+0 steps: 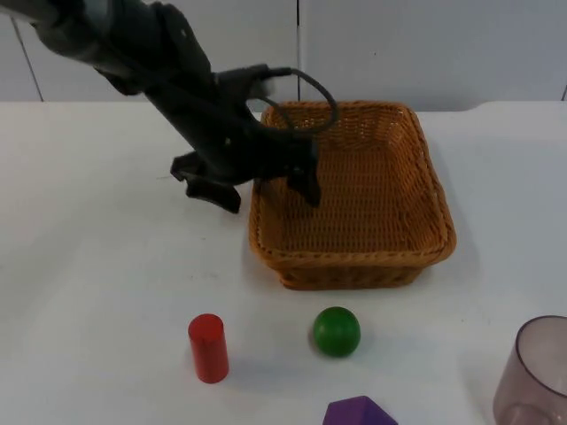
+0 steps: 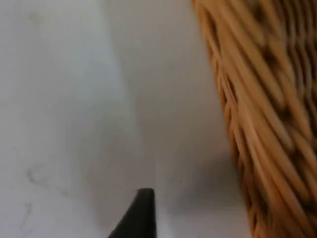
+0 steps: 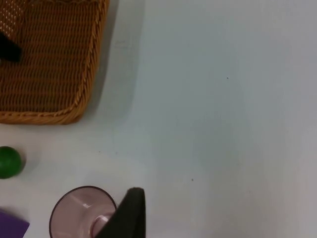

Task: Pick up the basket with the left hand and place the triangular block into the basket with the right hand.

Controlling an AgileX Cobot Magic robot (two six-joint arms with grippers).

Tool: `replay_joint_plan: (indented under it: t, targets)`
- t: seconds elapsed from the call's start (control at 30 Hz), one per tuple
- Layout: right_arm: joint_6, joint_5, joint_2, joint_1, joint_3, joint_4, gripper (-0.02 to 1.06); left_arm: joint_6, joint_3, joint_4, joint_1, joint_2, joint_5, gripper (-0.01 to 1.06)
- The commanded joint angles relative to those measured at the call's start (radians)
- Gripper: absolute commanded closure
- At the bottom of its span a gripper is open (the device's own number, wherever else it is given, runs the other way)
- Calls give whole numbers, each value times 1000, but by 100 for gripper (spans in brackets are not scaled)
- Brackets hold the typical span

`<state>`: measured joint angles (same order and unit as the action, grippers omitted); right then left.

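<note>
Basket (image 1: 372, 190) sits mid-table. Left gripper (image 1: 270, 188) straddles its left rim, one finger inside, one outside, jaws spread, not yet clamped. Purple triangular block (image 1: 359, 413) lies at the near edge, in front of the green ball (image 1: 337, 331). Right gripper's wrist view takes in block corner (image 3: 12, 225), pink cup (image 3: 81, 213) and ball; its state I cannot tell. Right arm waits.

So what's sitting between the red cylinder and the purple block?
In the top view, the green ball lies roughly between the red cylinder and the purple block.
</note>
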<state>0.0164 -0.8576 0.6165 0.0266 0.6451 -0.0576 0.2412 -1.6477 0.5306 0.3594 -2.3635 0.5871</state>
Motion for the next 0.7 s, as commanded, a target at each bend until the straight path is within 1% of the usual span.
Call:
replay_joint_plan:
  t: [0.0,0.07,0.1,0.13,0.17,0.2,0.23,0.27,0.33,0.43,0.53,0.57,0.67]
  targets:
    - [3,16,-4,-5,6,1,-1,-21,-23,17,8,-14,2,18]
    - [3,16,-4,-5,6,1,-1,-33,-32,19,8,-23,2,39]
    - [3,16,-4,-5,6,1,-1,-33,-32,16,8,-23,-1,53]
    - [3,16,-4,-5,6,1,-1,-33,-32,16,8,-23,-1,53]
    - [3,16,-4,-5,6,1,-1,-33,-32,16,8,-23,-3,70]
    - [3,19,-4,-5,6,1,-1,-33,-32,16,8,-19,-22,96]
    - [3,19,-4,-5,6,1,-1,-36,-33,20,8,-14,-39,105]
    - [3,19,-4,-5,6,1,-1,-36,-33,20,8,-14,-39,105]
    - [3,19,-4,-5,6,1,-1,-75,-46,20,0,-3,-54,105]
    - [3,19,-4,-5,6,1,-1,-104,-76,21,-3,13,-43,105]
    - [3,22,-4,-5,6,1,-1,-139,-134,27,-12,54,-18,105]
    - [3,25,-4,-5,6,1,-1,-155,-154,27,-12,86,3,105]
    - [3,25,-4,-5,6,1,-1,-168,-162,30,-12,132,29,105]
